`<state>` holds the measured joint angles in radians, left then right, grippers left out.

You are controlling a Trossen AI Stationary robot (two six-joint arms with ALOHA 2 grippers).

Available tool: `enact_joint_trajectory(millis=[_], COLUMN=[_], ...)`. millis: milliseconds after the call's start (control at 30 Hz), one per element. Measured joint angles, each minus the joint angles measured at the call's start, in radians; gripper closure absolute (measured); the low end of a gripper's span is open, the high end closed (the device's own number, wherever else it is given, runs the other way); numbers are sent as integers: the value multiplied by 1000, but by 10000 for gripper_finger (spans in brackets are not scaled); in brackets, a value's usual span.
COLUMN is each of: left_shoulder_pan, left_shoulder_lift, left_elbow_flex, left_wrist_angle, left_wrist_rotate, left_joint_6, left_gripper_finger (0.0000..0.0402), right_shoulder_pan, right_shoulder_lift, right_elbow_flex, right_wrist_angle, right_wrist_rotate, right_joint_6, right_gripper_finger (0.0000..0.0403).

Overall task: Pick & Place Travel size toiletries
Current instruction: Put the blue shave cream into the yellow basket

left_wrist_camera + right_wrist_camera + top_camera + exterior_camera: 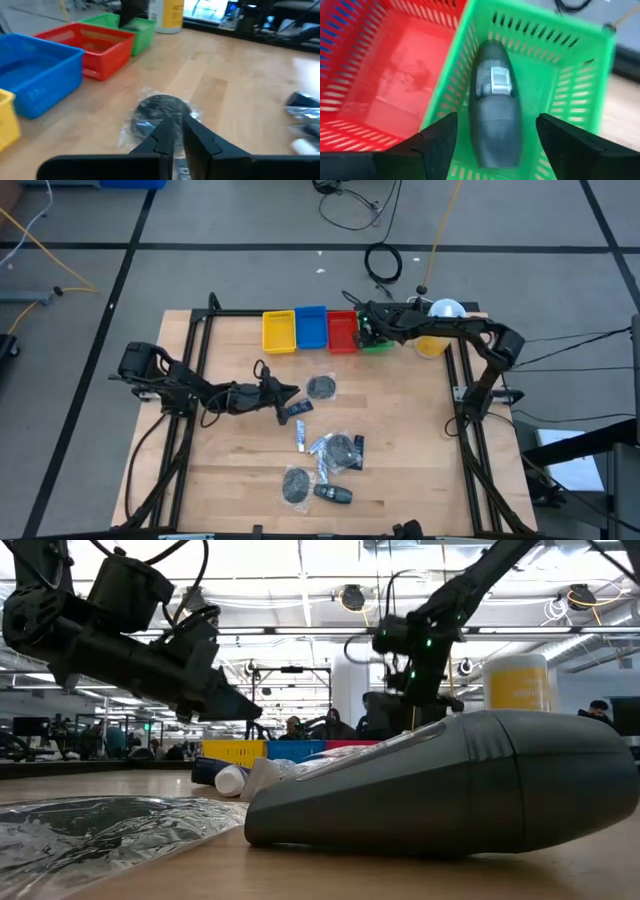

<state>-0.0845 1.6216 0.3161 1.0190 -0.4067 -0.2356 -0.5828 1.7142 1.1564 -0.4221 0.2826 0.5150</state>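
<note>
Several toiletries lie on the near half of the table: a wrapped grey disc [321, 387] [159, 111], a dark mini bottle [293, 412], a white tube [301, 437], silvery packets [335, 450], another disc [297, 483] and a dark bottle [335, 494] [450, 780]. My left gripper [288, 392] [174, 131] is shut and hovers just left of the wrapped disc, off the table. My right gripper [365, 330] [492, 142] is open above the green tray [560, 65]. A dark oblong bottle [495, 105] lies flat on that tray's floor between the spread fingers, which stand clear of it.
Yellow [278, 330], blue [311, 327] and red [342, 330] trays stand in a row at the far edge, left of the green one. A big yellow white-capped bottle [432, 345] stands right of the trays. Bare wood lies on the table's left and right.
</note>
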Motion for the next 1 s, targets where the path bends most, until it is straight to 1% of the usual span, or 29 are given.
enact_joint_trajectory(millis=[133, 267, 400, 467, 533, 667, 767, 800, 900, 1000], left_shoulder_pan=[0, -12, -31, -40, -55, -81, -91, -93, -93, -81], left_shoulder_lift=[-104, -244, -364, -403, -427, -395, -336, -315, -251, -179], left_elbow_flex=[3, 3, 6, 43, 103, 275, 361, 374, 385, 384], left_wrist_angle=[-90, -242, -393, -519, -703, -1068, -1202, -1222, -1198, -1176], left_wrist_rotate=[59, 86, 88, 88, 87, 86, 84, 84, 88, 89], left_joint_6=[-12, -14, -18, -35, -49, -92, -104, -104, -103, -117], left_gripper_finger=[308, 247, 194, 176, 165, 162, 164, 164, 164, 161], right_shoulder_pan=[38, 160, 325, 408, 488, 627, 708, 732, 791, 829], right_shoulder_lift=[-106, -240, -354, -400, -426, -433, -388, -369, -300, -227], right_elbow_flex=[-7, -57, -188, -283, -392, -610, -740, -775, -833, -851], right_wrist_angle=[-5, 29, 157, 258, 388, 703, 979, 1060, 1258, 1336], right_wrist_rotate=[3, 3, 1, 0, -1, -2, 1, 3, 39, 88], right_joint_6=[-57, -163, -245, -261, -266, -252, -249, -250, -262, -288], right_gripper_finger=[128, 127, 127, 126, 126, 126, 126, 126, 126, 126])
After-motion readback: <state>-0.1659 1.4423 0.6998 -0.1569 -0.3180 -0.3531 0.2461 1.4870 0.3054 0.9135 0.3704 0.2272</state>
